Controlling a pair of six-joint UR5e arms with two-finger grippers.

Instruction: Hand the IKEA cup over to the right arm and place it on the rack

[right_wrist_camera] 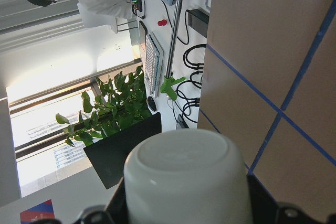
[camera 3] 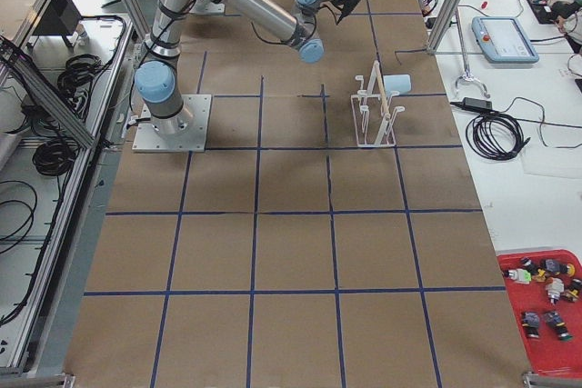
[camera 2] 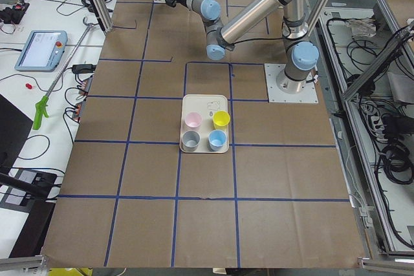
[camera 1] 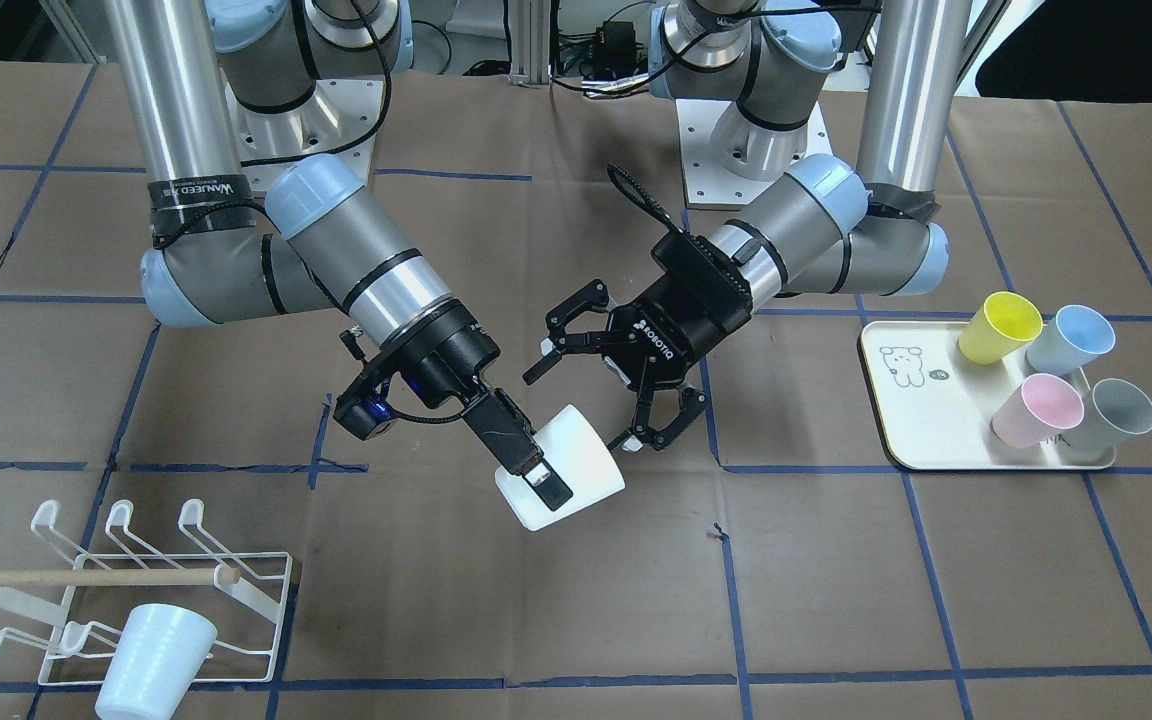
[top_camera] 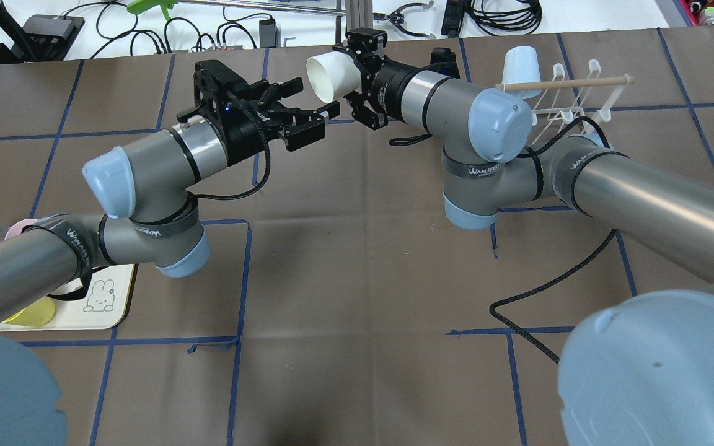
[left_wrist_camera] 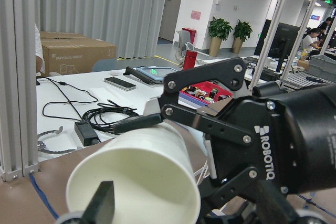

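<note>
Currently the white cup [camera 1: 584, 458] is off the table [camera 1: 576, 610], over its middle, lying tilted on its side. The right gripper [camera 1: 541, 478] is pinching it: one black finger [camera 1: 521, 455] lies across the outer wall, and the other is hidden behind the cup. In the right wrist view the cup's rounded base fills the space between the fingers.

The left gripper [camera 1: 584, 400] faces the right one at close range with its fingers spread wide. The cup's open mouth points toward it, and the rim sits about level with its fingertips. The left wrist view looks straight into the mouth, with one fingertip [left_wrist_camera: 103, 204] in front of the rim. I cannot tell whether that finger touches the cup.

The white wire rack [camera 1: 236, 590] stands well apart on the robot's right side of the table, at the far edge from the robot's base. A wooden dowel [camera 1: 86, 577] lies across it, and a pale blue cup [camera 1: 156, 655] sits on its far corner.

On the robot's left side, a cream tray [camera 1: 896, 425] holds a yellow cup [camera 1: 1001, 325], a blue cup [camera 1: 1071, 338], a pink cup [camera 1: 1038, 410] and a grey cup [camera 1: 1121, 412].
</note>
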